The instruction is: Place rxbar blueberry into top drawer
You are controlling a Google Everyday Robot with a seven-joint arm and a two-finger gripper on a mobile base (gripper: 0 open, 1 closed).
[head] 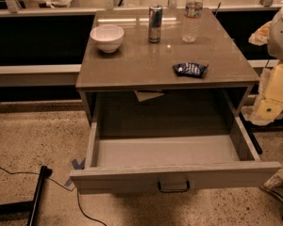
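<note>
The rxbar blueberry, a small dark-blue crinkled wrapper with white lettering, lies flat on the grey tabletop near its front right. The top drawer is pulled wide open below the tabletop, and its inside looks empty. Its dark handle sits at the centre of the front panel. My arm and gripper show as pale beige parts at the right edge of the view. They hang beside the table's right side, higher than the tabletop and apart from the bar. Nothing shows in the gripper.
A white bowl stands at the back left of the tabletop, a slim blue-silver can at the back middle, and a clear water bottle at the back right. A black stand leg and cables lie on the speckled floor at the left.
</note>
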